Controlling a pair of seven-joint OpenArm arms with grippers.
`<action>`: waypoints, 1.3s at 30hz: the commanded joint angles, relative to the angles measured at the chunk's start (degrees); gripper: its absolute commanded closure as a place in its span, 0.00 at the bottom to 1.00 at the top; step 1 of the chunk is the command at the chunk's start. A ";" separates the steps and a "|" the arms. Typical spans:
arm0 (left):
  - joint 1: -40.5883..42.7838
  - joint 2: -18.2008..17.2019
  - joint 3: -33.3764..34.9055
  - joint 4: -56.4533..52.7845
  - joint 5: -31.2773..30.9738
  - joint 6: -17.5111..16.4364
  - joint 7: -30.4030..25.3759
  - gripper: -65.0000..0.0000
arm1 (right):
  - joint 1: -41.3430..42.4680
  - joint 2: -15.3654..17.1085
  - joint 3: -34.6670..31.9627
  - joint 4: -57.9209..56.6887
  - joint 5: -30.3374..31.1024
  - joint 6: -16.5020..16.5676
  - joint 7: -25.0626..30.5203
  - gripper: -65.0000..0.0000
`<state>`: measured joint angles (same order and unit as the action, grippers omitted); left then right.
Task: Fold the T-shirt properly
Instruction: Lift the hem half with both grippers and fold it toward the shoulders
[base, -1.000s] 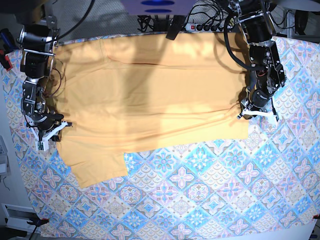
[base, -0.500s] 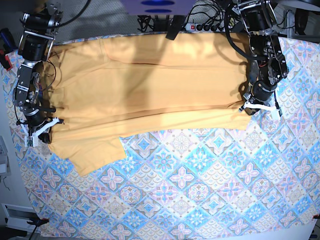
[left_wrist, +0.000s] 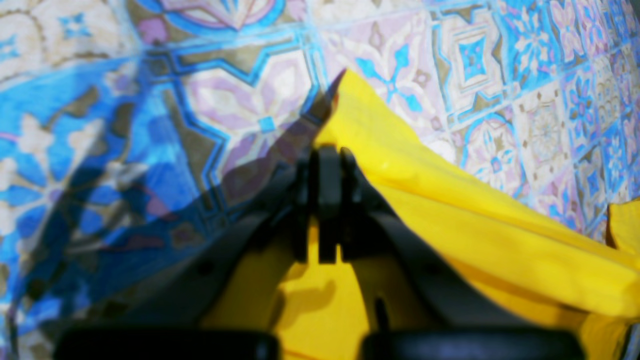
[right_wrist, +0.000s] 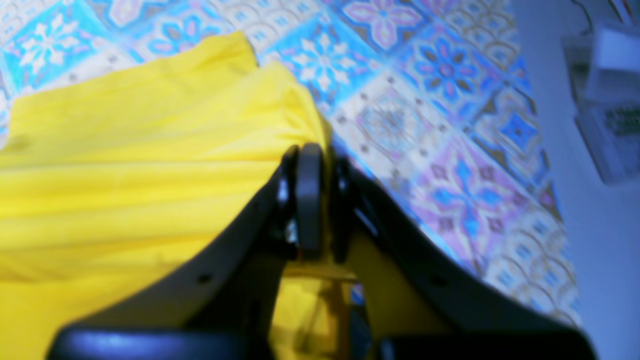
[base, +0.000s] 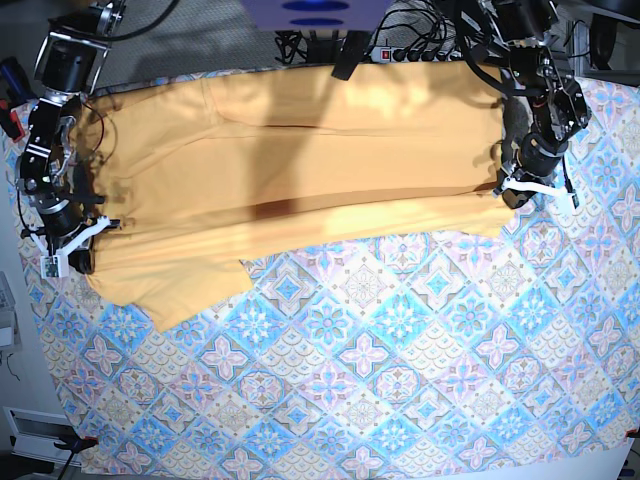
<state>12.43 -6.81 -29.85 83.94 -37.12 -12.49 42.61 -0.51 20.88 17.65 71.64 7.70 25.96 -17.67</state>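
Note:
The pale yellow-orange T-shirt (base: 300, 170) lies spread across the far half of the table, with one sleeve (base: 190, 290) pointing toward the near side at the left. My left gripper (base: 522, 190) is at the shirt's right edge, shut on a fold of the cloth. The left wrist view shows its tips (left_wrist: 325, 155) pinching the T-shirt (left_wrist: 500, 240) above the tablecloth. My right gripper (base: 72, 238) is at the shirt's left edge, also shut on cloth. In the right wrist view its tips (right_wrist: 312, 155) clamp a bunched edge of the T-shirt (right_wrist: 125, 165).
A blue-and-pink patterned tablecloth (base: 400, 380) covers the table. A power strip and black cables (base: 400, 50) run along the far edge. In the right wrist view a white device (right_wrist: 610, 110) sits beyond the table's edge.
Both grippers have moved toward the table's far edge with the cloth in them. The shirt's near hem has been drawn farther back, and the right gripper has also shifted outward.

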 joint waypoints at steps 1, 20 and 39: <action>0.54 -0.97 -0.62 2.17 0.24 0.23 -1.51 1.00 | 0.65 1.40 0.68 0.94 0.25 -1.21 1.72 0.98; 10.91 -0.88 -0.53 10.78 -6.26 0.14 -1.51 1.00 | -3.05 1.40 0.68 0.41 0.25 -1.21 1.72 0.98; 15.84 -0.88 -0.26 11.93 -6.44 0.14 -1.51 1.00 | -3.05 1.40 0.68 0.41 0.25 -1.21 -1.36 0.98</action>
<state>27.83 -6.83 -29.71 94.52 -43.62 -12.45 42.65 -4.34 20.80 17.69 71.20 7.70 25.74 -20.45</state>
